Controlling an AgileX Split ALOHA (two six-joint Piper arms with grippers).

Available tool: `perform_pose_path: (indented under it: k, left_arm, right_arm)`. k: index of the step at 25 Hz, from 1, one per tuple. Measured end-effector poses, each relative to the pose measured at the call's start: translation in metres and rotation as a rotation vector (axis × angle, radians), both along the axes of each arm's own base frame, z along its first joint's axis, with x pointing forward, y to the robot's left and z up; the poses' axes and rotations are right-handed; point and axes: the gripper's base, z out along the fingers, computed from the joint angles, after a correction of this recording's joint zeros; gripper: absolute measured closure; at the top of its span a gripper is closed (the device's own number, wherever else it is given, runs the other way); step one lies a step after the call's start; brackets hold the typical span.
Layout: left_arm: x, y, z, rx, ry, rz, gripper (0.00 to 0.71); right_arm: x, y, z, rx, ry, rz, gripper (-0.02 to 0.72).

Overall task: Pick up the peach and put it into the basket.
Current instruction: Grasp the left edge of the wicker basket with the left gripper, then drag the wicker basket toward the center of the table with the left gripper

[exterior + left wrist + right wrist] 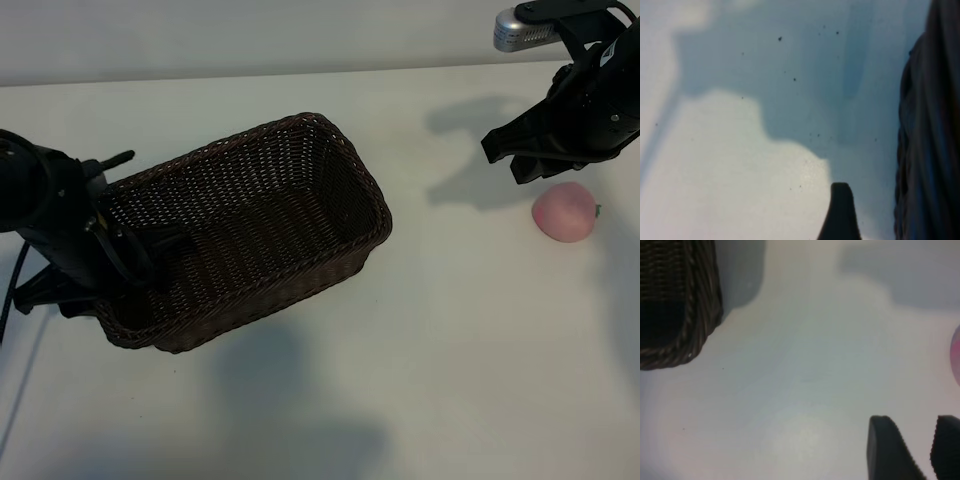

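Peach (565,211): whole only from outside, right of basket (330,160). Left gripper (150,255) spread at basket's rim; right gripper (530,155) part-spread, empty, beside peach. White table (450,350).

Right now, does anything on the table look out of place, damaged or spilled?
Nothing is spilled or damaged. The wicker basket lies skewed to the table edge, and the peach still sits on the table, outside it.

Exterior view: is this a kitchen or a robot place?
Probably a robot test bench, not a kitchen: a bare white table, two black robot arms, and only a wicker basket and a peach laid out.
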Motion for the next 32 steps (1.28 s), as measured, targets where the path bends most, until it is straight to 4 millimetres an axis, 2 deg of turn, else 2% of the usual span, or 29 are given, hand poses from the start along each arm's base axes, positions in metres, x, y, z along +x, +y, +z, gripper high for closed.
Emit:
perform_pose_path:
  k: [4,10,23,28,32]
  left_arm:
    - [0.001,0.0,-0.003,-0.001,0.001,-0.001,0.14]
    - [0.002,-0.001,-0.004,-0.005,-0.007,0.006,0.283]
    - [0.003,-0.001,-0.002,-0.011,-0.025,0.001,0.293]
    - [0.003,-0.003,0.017,-0.057,-0.111,-0.001,0.294]
    - [0.001,-0.006,0.032,-0.105,-0.159,-0.005,0.321]
  right_arm:
    - [0.0,0.0,0.0,0.0,0.0,0.0,0.434]
    - [0.0,0.0,0.0,0.004,0.001,0.0,0.434]
    - [0.0,0.001,0.0,0.007,0.002,-0.003,0.435]
    - [0.0,0.001,0.0,0.007,0.005,-0.002,0.435]
    - [0.0,0.001,0.0,0.009,0.005,-0.002,0.435]
